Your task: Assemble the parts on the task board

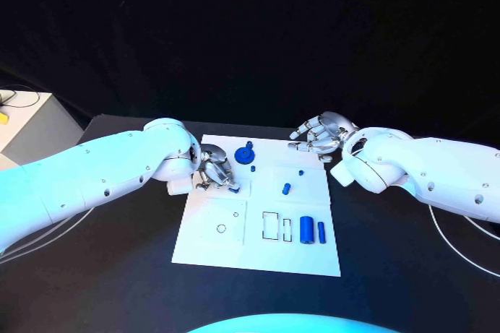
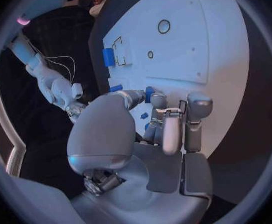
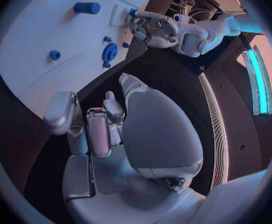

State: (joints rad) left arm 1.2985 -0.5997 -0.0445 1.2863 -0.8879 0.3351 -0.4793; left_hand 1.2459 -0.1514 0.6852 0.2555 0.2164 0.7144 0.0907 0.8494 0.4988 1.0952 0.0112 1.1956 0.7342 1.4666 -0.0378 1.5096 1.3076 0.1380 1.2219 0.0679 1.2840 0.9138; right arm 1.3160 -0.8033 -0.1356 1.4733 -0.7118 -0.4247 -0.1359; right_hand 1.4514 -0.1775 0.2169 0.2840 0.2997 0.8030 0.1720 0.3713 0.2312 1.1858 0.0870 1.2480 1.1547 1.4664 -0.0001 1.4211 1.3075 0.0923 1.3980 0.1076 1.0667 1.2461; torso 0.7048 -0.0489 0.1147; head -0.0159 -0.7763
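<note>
The white task board (image 1: 209, 250) lies in the middle of the table. My left hand (image 1: 216, 173) hovers over its far left part, and a small blue part (image 2: 150, 90) sits pinched between its thumb and a finger; from the right wrist that part (image 3: 133, 13) shows at the left hand (image 3: 153, 30). A blue gear-shaped part (image 1: 244, 156) stands near the far edge, with small blue parts (image 1: 287, 189) close by. A large blue cylinder (image 1: 306, 230) and a thin blue bar (image 1: 322, 232) lie near the right edge. My right hand (image 1: 319, 138) hangs off the board's far right corner, fingers loosely bent, holding nothing.
Printed outlines mark the board: a circle (image 1: 221, 227) and rectangles (image 1: 271, 225) on its near half. A pale box (image 1: 26, 123) stands at the table's far left. White cables (image 1: 464, 246) trail beside both arms on the black table.
</note>
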